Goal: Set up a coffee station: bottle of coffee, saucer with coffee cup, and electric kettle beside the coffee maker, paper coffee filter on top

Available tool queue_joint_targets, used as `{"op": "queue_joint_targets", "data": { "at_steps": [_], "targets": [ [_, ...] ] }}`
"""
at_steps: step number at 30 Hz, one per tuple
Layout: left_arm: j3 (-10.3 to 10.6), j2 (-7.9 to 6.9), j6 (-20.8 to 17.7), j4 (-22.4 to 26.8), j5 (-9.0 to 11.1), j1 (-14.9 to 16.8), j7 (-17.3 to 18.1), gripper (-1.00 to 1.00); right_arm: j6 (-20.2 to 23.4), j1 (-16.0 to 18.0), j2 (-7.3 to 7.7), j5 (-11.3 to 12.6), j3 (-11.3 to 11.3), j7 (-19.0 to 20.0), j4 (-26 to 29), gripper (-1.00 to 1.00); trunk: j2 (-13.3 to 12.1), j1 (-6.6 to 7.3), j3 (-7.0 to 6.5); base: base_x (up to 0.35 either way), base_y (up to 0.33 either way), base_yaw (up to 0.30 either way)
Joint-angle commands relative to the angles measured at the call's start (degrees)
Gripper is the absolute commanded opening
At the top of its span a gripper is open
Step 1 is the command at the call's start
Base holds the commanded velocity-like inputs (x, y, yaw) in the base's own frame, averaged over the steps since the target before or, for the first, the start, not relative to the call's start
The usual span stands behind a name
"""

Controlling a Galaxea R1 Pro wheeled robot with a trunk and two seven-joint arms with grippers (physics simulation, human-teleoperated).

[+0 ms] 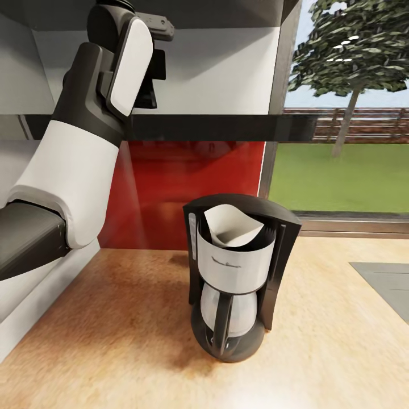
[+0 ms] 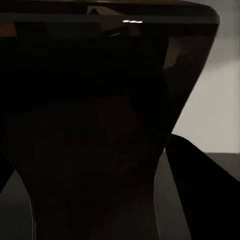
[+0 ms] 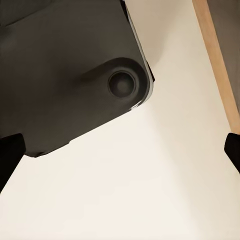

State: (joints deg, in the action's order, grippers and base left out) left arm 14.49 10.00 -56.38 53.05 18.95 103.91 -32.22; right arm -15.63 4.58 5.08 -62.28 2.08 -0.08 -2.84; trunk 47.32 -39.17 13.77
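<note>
The left gripper (image 1: 149,85) is raised into the shelf (image 1: 227,128) recess above the surface. In the left wrist view a dark flared body, judged to be the bottle (image 2: 100,130), sits very close in front of the camera and between the dark finger shapes at the frame edges. Whether the fingers are pressed onto the bottle or merely spread around it cannot be told. The right gripper (image 3: 120,150) is seen spread, with both fingertips (image 3: 10,155) at the frame edges over a pale floor and the robot's dark base; nothing is held.

On the surface (image 1: 113,318) below, the coffee maker (image 1: 236,278) stands upright, and the filter (image 1: 233,227) is already seated in its top. Saucer, cup and kettle are not located here.

Risks, as judged:
- An unconfirmed grip may let the bottle slip while it is lifted off the shelf.
- The shelf edge lies close under the wrist; a low withdrawal could strike it.
- The descent path passes near the coffee maker; contact by the forearm could dislodge the filter or shift the machine.
</note>
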Motion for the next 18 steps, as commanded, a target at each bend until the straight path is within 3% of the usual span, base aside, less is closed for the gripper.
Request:
{"op": "queue_joint_targets", "data": {
  "at_steps": [1,6,18],
  "targets": [
    [0.08,0.00,-0.13,0.03,0.48,0.06,-0.48,-1.00,-0.28,0.08,0.02,0.23,0.21,-0.01,-0.15,1.00,0.06,-0.01,0.08,0.000,0.000,0.000],
    [0.06,0.00,-0.17,0.18,0.49,0.06,-0.48,-1.00,-0.28,0.08,0.03,0.23,0.21,-0.01,-0.15,1.00,0.06,-0.01,0.08,-0.106,0.000,0.000],
    [0.09,0.00,-0.21,0.25,0.56,0.06,-0.48,-1.00,-0.28,0.08,0.04,0.23,0.21,-0.01,-0.15,1.00,0.06,-0.01,0.08,-0.311,0.000,0.000]
  ]
}}
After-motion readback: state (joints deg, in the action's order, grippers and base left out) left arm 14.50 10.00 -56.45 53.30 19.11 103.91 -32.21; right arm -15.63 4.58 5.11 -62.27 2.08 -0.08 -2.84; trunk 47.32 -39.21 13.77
